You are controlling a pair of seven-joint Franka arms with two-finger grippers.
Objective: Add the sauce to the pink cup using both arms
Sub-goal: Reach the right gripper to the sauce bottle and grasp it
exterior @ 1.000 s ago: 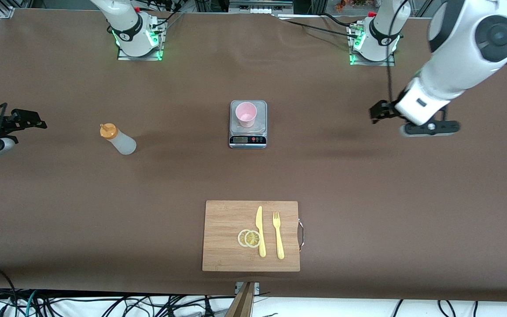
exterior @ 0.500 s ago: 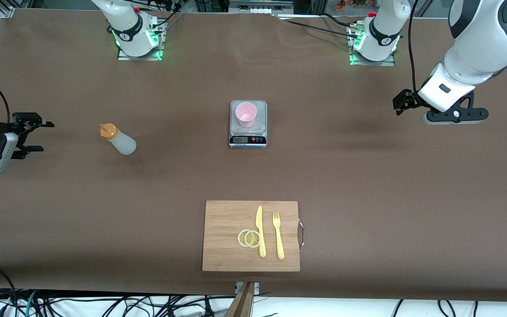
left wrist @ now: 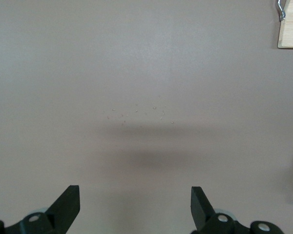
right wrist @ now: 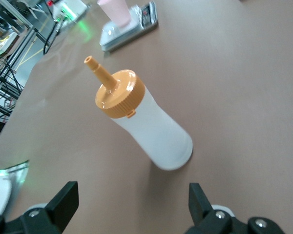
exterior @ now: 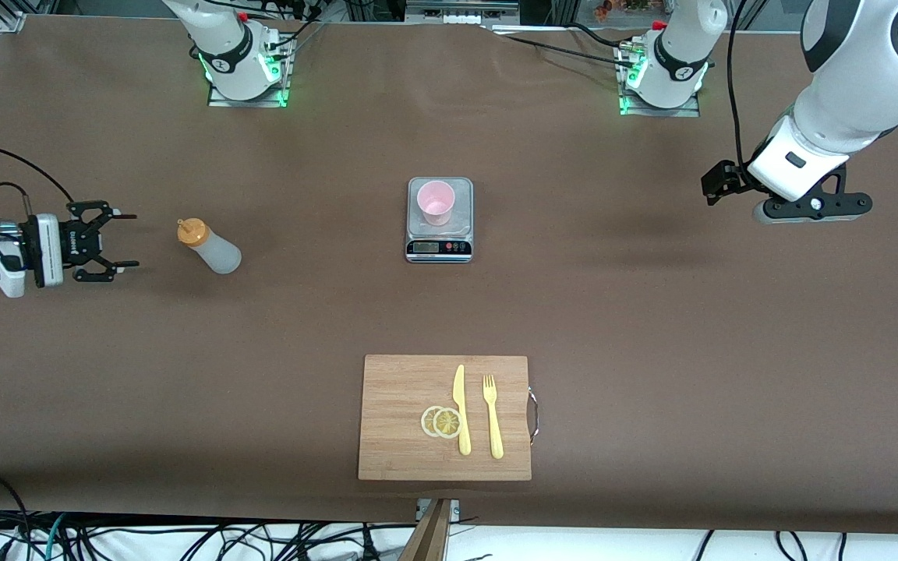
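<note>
Open jaws on both grippers above brown table (exterior: 652,327)

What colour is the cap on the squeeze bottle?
Orange; the cap on the squeeze bottle shows best in the right wrist view.

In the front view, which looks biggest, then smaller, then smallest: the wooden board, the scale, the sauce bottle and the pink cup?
1. Wooden board, by far the biggest.
2. Scale.
3. Sauce bottle.
4. Pink cup, the smallest; it sits on the scale and is narrower than its plate.
</note>
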